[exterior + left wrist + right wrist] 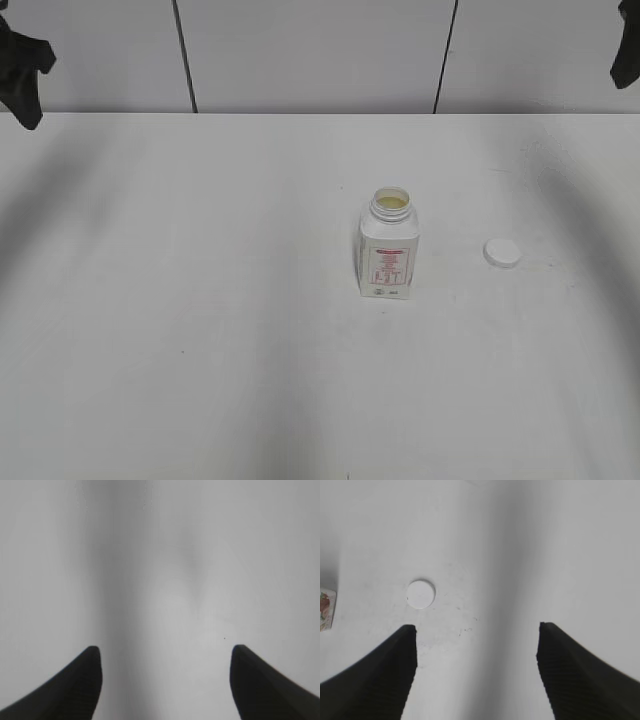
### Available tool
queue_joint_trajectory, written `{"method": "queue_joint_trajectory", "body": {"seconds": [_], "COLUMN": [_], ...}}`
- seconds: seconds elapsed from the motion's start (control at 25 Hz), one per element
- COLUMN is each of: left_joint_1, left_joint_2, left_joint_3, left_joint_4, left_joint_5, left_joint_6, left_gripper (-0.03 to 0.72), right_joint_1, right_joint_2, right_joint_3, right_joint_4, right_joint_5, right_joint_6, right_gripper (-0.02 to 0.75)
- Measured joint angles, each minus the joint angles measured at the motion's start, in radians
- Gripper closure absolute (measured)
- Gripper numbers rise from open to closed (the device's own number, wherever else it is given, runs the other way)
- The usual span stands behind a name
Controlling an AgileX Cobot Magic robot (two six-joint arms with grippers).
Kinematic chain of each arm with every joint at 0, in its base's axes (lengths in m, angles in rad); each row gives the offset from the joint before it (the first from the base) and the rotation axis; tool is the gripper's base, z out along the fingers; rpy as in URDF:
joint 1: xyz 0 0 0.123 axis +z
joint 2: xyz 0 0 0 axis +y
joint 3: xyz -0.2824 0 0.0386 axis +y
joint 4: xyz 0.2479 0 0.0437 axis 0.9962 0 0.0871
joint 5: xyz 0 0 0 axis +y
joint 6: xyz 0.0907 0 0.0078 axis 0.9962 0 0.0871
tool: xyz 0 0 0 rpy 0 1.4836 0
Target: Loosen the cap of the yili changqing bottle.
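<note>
The yili changqing bottle (387, 247) stands upright near the middle of the white table, white with red print, its wide neck open. A corner of it shows at the left edge of the right wrist view (326, 609). The white cap (502, 253) lies flat on the table to the bottle's right, apart from it; it also shows in the right wrist view (421, 594). My left gripper (165, 652) is open and empty over bare table. My right gripper (476, 630) is open and empty, raised, with the cap ahead and to its left.
The white table (200, 320) runs back to a white panelled wall (310, 50). The two arms show only as dark shapes at the top left corner (20, 70) and top right corner (626, 50) of the exterior view.
</note>
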Motion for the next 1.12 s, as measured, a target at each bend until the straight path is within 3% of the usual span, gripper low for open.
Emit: {"method": "queue_joint_trajectory", "body": {"seconds": [0.32, 0.76, 1.12], "left_joint_1": [0.002, 0.002, 0.002], "left_joint_2": [-0.189, -0.600, -0.947], "left_joint_3": [0.220, 0.578, 0.760], "left_joint_4": [-0.006, -0.078, -0.113], "left_joint_5": [-0.001, 0.001, 0.004], "left_joint_6": [0.000, 0.000, 0.000], "left_gripper": [0.197, 0.197, 0.197], "right_joint_1": [0.000, 0.000, 0.000], "right_joint_2": [-0.148, -0.465, -0.699], "right_joint_3": [0.095, 0.460, 0.675], "right_joint_4": [0.017, 0.018, 0.052], "right_joint_5": [0.001, 0.004, 0.005], "right_joint_6": [-0.002, -0.002, 0.001], "right_gripper": [0.150, 0.166, 0.181]}}
